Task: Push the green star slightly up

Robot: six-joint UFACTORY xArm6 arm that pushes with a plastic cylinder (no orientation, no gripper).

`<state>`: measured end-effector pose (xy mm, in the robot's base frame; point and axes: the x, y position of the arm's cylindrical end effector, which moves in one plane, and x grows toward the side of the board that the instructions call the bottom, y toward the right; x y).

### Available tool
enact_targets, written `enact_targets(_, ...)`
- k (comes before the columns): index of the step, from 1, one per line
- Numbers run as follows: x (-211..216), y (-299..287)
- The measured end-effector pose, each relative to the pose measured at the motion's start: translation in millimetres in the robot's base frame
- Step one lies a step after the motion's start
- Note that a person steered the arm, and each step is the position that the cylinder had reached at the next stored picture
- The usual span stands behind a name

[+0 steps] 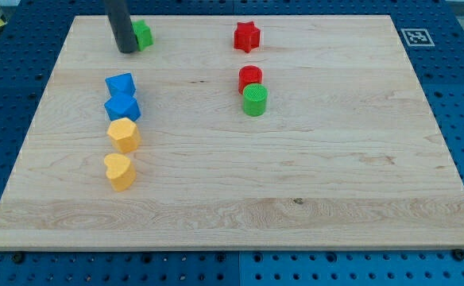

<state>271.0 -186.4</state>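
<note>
The green star (pixel 143 34) lies near the board's top left, partly hidden behind my dark rod. My tip (pixel 125 51) rests on the board at the star's lower left, touching or almost touching it. The star's shape is hard to make out behind the rod.
A red star (pixel 247 36) sits at the top middle. A red cylinder (pixel 250 78) touches a green cylinder (pixel 254 100) just below it. At the left, two blue blocks (pixel 121 84) (pixel 122 106), a yellow hexagon (pixel 124 134) and a yellow heart (pixel 119 171) form a column on the wooden board (pixel 335 175).
</note>
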Motion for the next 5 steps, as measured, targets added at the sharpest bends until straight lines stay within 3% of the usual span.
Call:
enact_targets(1,1,9)
enact_targets(2,33,40)
enact_targets(3,35,87)
enact_targets(5,7,44)
